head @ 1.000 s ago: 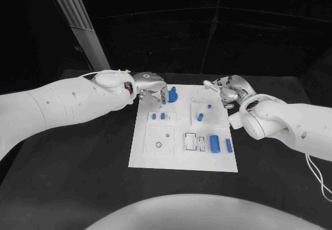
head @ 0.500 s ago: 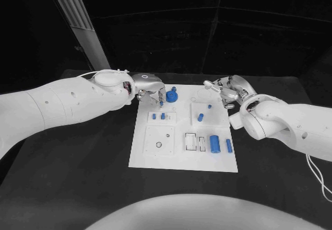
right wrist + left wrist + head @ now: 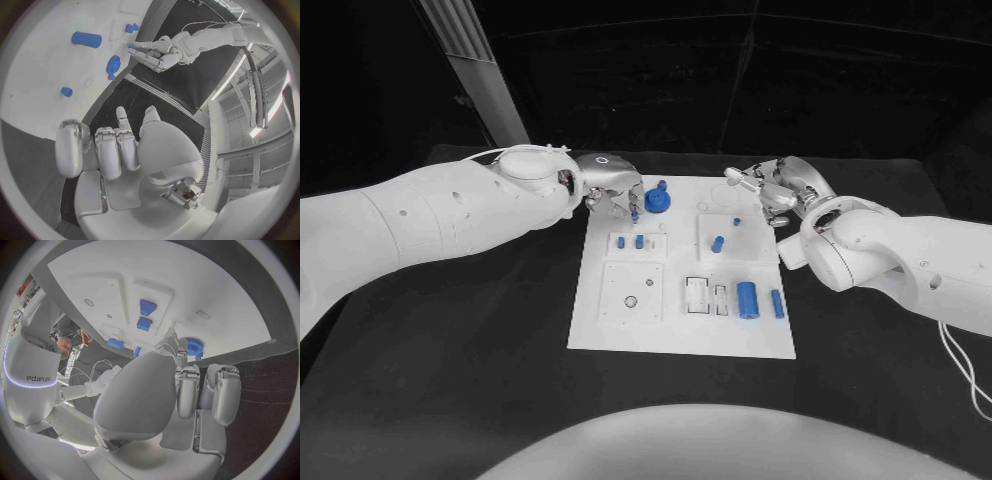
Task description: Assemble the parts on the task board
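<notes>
Head camera looks down on the task board; both wrist cameras share its far end.

task board: white, smooth, matt, plastic by its look
parts: blue, smooth plastic with a slight sheen
left hand: silver, brushed-metal look, softly glossy
right hand: same silver, satin finish
arms: white glossy shell
table: black, matt, faintly grained

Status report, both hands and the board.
Left robot hand pinching a small blue part over the board. Right robot hand at far corner, fingers curled, empty. Nothing in the way.
</notes>
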Action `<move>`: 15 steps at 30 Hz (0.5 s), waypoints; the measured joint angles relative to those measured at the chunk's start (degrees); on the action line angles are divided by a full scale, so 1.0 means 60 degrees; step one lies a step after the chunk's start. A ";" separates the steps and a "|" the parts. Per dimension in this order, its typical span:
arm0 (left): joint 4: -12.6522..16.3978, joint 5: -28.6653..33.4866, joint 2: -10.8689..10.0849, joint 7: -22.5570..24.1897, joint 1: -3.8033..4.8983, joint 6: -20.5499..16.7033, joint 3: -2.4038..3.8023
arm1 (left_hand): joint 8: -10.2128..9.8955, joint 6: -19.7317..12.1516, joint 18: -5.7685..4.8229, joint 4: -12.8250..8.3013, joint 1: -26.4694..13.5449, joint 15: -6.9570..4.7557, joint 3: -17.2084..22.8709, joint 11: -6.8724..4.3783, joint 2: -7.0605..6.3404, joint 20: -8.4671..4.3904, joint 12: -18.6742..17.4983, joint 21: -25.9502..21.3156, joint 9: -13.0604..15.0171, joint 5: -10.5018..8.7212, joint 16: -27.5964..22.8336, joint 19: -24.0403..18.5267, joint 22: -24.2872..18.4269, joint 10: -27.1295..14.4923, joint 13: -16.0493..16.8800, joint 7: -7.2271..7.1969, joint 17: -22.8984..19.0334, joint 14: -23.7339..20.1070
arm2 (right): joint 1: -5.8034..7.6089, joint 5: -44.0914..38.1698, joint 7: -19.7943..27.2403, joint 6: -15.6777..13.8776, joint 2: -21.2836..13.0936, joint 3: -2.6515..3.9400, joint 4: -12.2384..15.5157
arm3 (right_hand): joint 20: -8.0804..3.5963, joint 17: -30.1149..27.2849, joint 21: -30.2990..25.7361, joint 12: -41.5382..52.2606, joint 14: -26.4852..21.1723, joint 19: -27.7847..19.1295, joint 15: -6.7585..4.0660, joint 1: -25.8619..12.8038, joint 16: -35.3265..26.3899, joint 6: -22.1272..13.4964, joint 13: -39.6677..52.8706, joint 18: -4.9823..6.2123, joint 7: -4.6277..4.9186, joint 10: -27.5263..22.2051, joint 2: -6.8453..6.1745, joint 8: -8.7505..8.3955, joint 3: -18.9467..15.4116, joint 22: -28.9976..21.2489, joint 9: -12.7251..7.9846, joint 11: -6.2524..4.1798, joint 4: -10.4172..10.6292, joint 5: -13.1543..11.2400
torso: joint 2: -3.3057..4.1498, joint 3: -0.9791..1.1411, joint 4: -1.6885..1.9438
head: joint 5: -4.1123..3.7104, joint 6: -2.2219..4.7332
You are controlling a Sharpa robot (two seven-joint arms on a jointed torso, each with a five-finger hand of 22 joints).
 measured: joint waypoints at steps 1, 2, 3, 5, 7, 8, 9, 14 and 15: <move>-0.0018 -0.0001 0.0014 0.0000 -0.0010 0.0024 0.0000 | -0.0001 0.0000 0.0000 0.0000 0.0000 0.0000 0.0000 0.0000 0.0000 0.0000 0.0000 0.0000 -0.0003 0.0000 0.0000 0.0000 0.0000 0.0000 0.0000 0.0000 0.0000 0.0000 | 0.0000 0.0000 0.0000 0.0000 0.0001 0.0000 0.0002 | 0.0000 0.0000 0.0000 0.0000 0.0000 0.0000 0.0000 0.0000 0.0000 0.0000 -0.0001 0.0001 0.0000 0.0000 0.0000 0.0000 0.0000 0.0000 0.0000 0.0000 0.0000 0.0000 | -0.0001 0.0000 0.0000 | 0.0000 0.0001; -0.0039 -0.0003 0.0031 0.0000 -0.0021 0.0053 0.0000 | -0.0002 -0.0001 0.0000 0.0000 0.0000 0.0000 0.0000 0.0000 0.0000 0.0000 0.0000 0.0000 -0.0008 0.0000 0.0000 0.0000 0.0000 0.0000 0.0000 -0.0001 0.0000 0.0000 | 0.0000 0.0000 0.0000 0.0001 0.0001 0.0000 0.0004 | 0.0000 -0.0001 0.0000 0.0000 0.0000 0.0000 0.0000 0.0000 0.0000 0.0000 -0.0002 0.0000 0.0000 0.0000 0.0000 0.0000 0.0000 0.0000 0.0000 0.0000 0.0000 0.0000 | -0.0001 0.0000 0.0000 | 0.0000 0.0001; -0.0051 -0.0004 0.0042 0.0000 -0.0028 0.0077 0.0000 | -0.0003 -0.0001 0.0000 0.0000 0.0000 0.0000 0.0000 0.0000 0.0000 0.0000 0.0000 0.0000 -0.0013 0.0000 0.0000 0.0000 0.0000 0.0000 0.0000 -0.0001 0.0000 0.0000 | 0.0000 0.0000 0.0000 0.0002 0.0001 0.0000 0.0005 | 0.0000 -0.0001 0.0000 0.0000 0.0000 0.0000 0.0000 0.0000 0.0000 0.0000 -0.0003 0.0000 0.0000 0.0000 0.0000 0.0000 0.0000 0.0000 0.0000 0.0000 0.0000 0.0000 | -0.0001 -0.0001 0.0000 | 0.0000 0.0001; -0.0080 -0.0006 0.0064 0.0000 -0.0044 0.0116 0.0000 | -0.0005 -0.0002 0.0000 0.0000 0.0000 0.0000 0.0000 0.0000 -0.0001 0.0000 0.0000 0.0000 -0.0020 0.0000 0.0000 0.0000 0.0000 0.0000 0.0000 -0.0002 0.0000 0.0000 | 0.0000 0.0000 0.0000 0.0002 -0.0001 0.0000 0.0007 | 0.0000 -0.0001 0.0000 0.0001 0.0000 0.0000 0.0000 0.0000 0.0000 0.0000 -0.0005 0.0000 0.0000 0.0000 0.0000 0.0000 0.0000 0.0000 0.0000 0.0000 0.0000 0.0000 | -0.0001 -0.0001 0.0000 | 0.0000 -0.0012; -0.0112 -0.0007 0.0087 0.0000 -0.0060 0.0158 0.0000 | -0.0008 -0.0002 0.0000 0.0000 0.0001 0.0000 -0.0001 0.0000 -0.0001 0.0000 0.0000 0.0000 -0.0020 0.0000 0.0000 0.0000 0.0000 0.0000 0.0001 -0.0001 0.0000 0.0000 | 0.0000 0.0000 0.0000 0.0002 -0.0010 0.0000 0.0012 | 0.0000 -0.0001 0.0000 0.0002 0.0000 0.0000 0.0000 0.0000 0.0000 0.0000 -0.0007 0.0000 0.0000 0.0000 0.0000 0.0000 0.0000 0.0000 0.0000 0.0000 0.0000 0.0000 | -0.0001 -0.0003 0.0000 | -0.0005 -0.0015; -0.0123 -0.0007 0.0093 0.0001 -0.0061 0.0171 0.0000 | -0.0027 -0.0003 0.0000 0.0000 0.0001 0.0000 -0.0001 0.0000 -0.0001 0.0000 0.0000 0.0000 -0.0019 0.0000 0.0000 0.0000 0.0000 0.0000 0.0001 -0.0002 0.0000 0.0000 | 0.0000 0.0000 0.0000 0.0003 -0.0012 0.0000 0.0013 | 0.0000 -0.0001 0.0000 0.0002 0.0000 0.0000 0.0000 0.0000 0.0000 0.0000 -0.0008 0.0000 0.0000 0.0000 0.0000 0.0000 0.0000 0.0000 0.0000 0.0000 0.0000 0.0000 | -0.0002 -0.0004 0.0000 | -0.0005 -0.0016; -0.0141 -0.0007 0.0101 0.0001 -0.0061 0.0187 0.0000 | -0.0032 -0.0005 0.0001 0.0000 0.0001 0.0000 -0.0001 0.0000 -0.0001 0.0000 0.0000 0.0000 -0.0019 0.0000 0.0000 0.0000 0.0000 0.0000 0.0001 0.0000 0.0000 0.0000 | 0.0000 0.0000 0.0000 0.0003 -0.0014 0.0000 0.0013 | 0.0000 -0.0001 0.0000 0.0003 0.0000 0.0000 0.0000 0.0000 0.0000 0.0000 -0.0008 0.0000 0.0000 0.0000 0.0000 0.0000 0.0000 0.0000 0.0000 0.0000 0.0000 0.0000 | -0.0002 -0.0004 0.0000 | -0.0007 -0.0020; -0.0175 -0.0007 0.0115 0.0004 -0.0063 0.0253 0.0004 | -0.0033 -0.0017 0.0000 0.0000 0.0001 0.0000 -0.0001 0.0000 -0.0003 0.0000 0.0000 0.0000 -0.0014 0.0000 0.0000 0.0000 0.0000 0.0000 0.0001 0.0010 0.0000 0.0000 | 0.0000 0.0000 0.0000 0.0003 -0.0018 0.0000 0.0017 | 0.0000 -0.0002 0.0000 0.0003 0.0000 0.0000 0.0000 0.0000 0.0000 0.0000 -0.0008 0.0000 0.0000 0.0000 0.0000 0.0000 0.0000 0.0000 0.0001 0.0000 0.0000 0.0000 | -0.0003 -0.0004 0.0000 | -0.0016 -0.0026; -0.0177 -0.0007 0.0118 0.0004 -0.0063 0.0263 0.0006 | -0.0034 -0.0017 0.0000 0.0000 0.0002 0.0000 -0.0001 0.0000 -0.0003 0.0000 0.0000 0.0000 -0.0014 0.0000 0.0000 0.0000 0.0000 0.0000 0.0001 0.0010 0.0000 0.0000 | 0.0000 0.0000 0.0000 0.0003 -0.0018 0.0000 0.0017 | 0.0000 -0.0002 0.0000 0.0003 0.0000 0.0000 0.0000 0.0000 0.0000 0.0000 -0.0008 0.0001 0.0000 0.0000 0.0000 0.0000 0.0000 0.0000 0.0001 0.0000 0.0000 0.0000 | -0.0003 -0.0004 -0.0001 | -0.0020 -0.0027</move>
